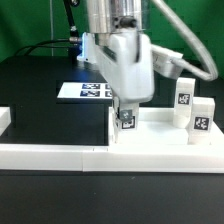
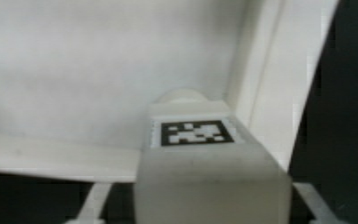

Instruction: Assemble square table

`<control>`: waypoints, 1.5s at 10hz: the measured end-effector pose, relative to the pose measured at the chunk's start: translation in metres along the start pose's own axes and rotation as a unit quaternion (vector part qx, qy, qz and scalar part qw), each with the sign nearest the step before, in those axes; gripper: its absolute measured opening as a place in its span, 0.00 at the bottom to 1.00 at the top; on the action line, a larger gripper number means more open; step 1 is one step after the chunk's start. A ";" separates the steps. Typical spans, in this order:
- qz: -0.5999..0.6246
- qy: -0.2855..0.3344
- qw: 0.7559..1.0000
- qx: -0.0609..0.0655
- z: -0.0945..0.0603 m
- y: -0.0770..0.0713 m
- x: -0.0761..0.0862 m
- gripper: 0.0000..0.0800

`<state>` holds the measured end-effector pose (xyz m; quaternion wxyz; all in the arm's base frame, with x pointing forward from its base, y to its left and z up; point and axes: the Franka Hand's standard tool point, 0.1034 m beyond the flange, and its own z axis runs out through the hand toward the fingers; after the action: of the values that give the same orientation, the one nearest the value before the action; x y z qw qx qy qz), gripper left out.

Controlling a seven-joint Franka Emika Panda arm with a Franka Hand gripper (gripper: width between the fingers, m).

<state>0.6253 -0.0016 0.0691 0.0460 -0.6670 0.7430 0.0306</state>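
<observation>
We see the jaws point(image 1: 127, 119) pinching a leg point(image 2: 197, 150) upright over the tabletop point(image 1: 150, 128), near its rim. Two more legs point(image 1: 185, 93) point(image 1: 202, 116) stand at the exterior view's right. The marker board point(image 1: 85, 92) lies on the desk point(image 1: 40, 85) behind.

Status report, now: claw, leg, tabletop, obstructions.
Claw shut on leg. Leg upright over tabletop, near its rim. Two more legs stand at exterior view's right. Nothing blocking.
</observation>
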 end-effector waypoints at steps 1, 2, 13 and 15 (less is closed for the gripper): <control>0.112 -0.022 0.993 -0.003 0.000 0.000 -0.001 0.36; 0.180 -0.047 0.982 -0.003 0.000 -0.001 0.000 0.36; -0.022 -0.008 1.000 0.010 0.002 0.010 -0.023 0.81; -0.091 -0.007 0.996 0.011 0.002 0.010 -0.022 0.81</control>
<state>0.6182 0.0215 0.0689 0.0612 -0.7310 0.6793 0.0228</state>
